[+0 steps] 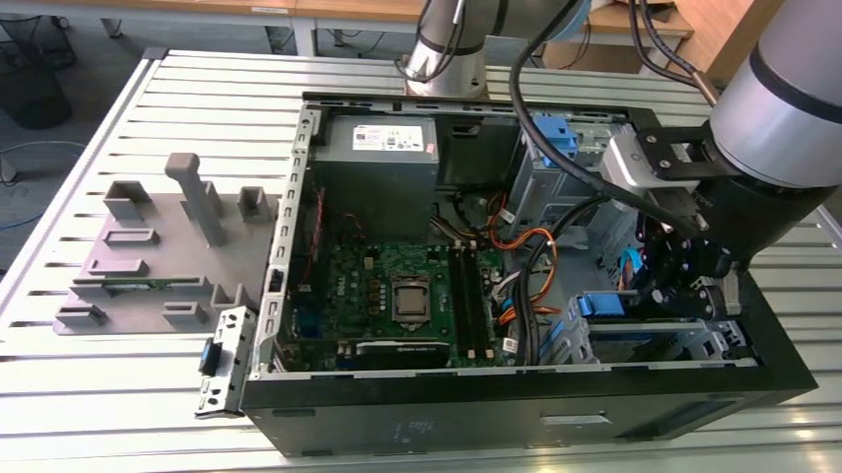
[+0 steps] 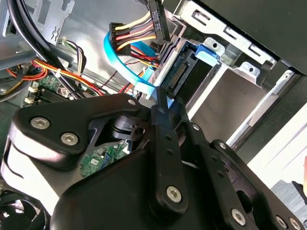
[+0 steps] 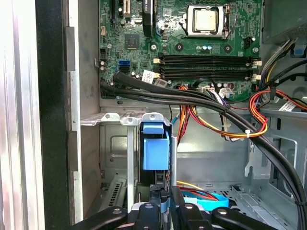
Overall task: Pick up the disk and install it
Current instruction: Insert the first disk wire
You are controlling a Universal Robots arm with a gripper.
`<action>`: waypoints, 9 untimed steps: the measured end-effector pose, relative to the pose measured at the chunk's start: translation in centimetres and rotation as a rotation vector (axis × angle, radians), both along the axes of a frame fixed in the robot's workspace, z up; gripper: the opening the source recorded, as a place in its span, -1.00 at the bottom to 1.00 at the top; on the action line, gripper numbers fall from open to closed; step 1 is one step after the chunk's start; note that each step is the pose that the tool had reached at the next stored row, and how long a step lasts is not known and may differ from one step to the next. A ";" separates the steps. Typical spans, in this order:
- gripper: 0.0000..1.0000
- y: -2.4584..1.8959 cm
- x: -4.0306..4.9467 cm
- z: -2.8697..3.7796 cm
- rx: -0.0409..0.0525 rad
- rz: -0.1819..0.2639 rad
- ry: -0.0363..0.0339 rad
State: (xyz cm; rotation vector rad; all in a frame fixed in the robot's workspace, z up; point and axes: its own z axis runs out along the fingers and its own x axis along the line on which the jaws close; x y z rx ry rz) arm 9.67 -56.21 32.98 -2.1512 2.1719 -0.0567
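Within drive cage (image 3: 112, 119), disk (image 3: 156, 153) on edge

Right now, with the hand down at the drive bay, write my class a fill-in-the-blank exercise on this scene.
1. The disk sits in a plastic carrier frame coloured ____.
2. The hand is at the exterior view's ____ end of the computer case.
3. The grey fixture stands on the table, outside the case, at the exterior view's ____.
Missing words: blue; right; left.
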 end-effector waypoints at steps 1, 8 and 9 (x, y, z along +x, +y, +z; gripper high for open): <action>-0.53 0.00 0.00 0.00 -0.0001 0.000 0.0000; -0.53 0.00 0.00 1.45 0.0001 0.000 0.0000; -0.53 0.00 0.00 1.81 0.0002 0.000 0.0000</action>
